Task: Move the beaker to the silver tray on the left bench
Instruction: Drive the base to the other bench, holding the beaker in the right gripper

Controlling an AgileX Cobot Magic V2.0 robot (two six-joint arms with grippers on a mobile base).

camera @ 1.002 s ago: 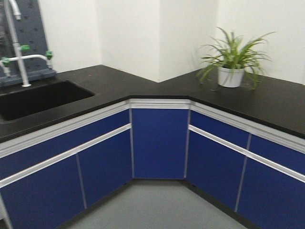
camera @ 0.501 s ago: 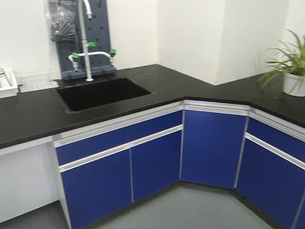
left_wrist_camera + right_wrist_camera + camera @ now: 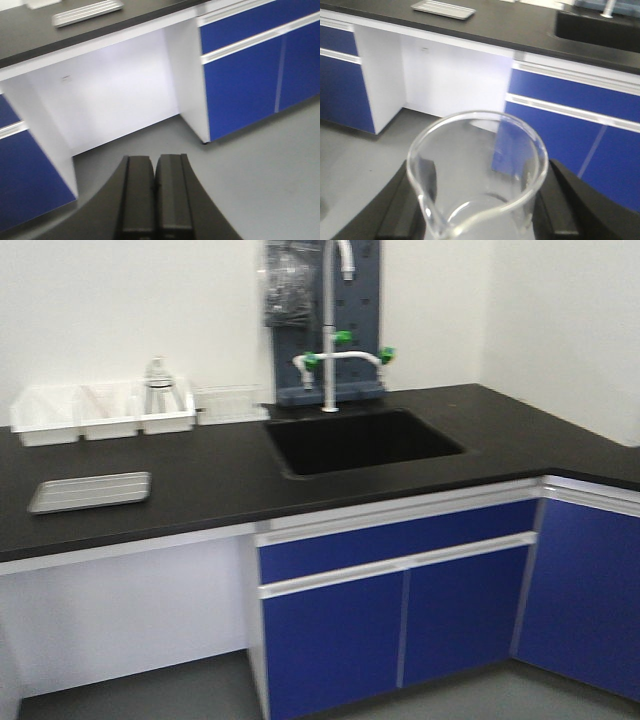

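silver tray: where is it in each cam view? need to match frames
Front-facing: silver tray at left, on the black benchtop.
Left wrist: silver tray at top edge, left of centre.
Right wrist: silver tray at top edge, left of centre.
Shared landmark: white kneehole under the bench, below the tray.

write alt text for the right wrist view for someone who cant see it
A clear glass beaker fills the foreground, gripped on both sides by the black right tool, with its pouring lip nearest the camera. Behind it runs a black benchtop over blue cabinets, with a silver tray at top left and a sink at top right.
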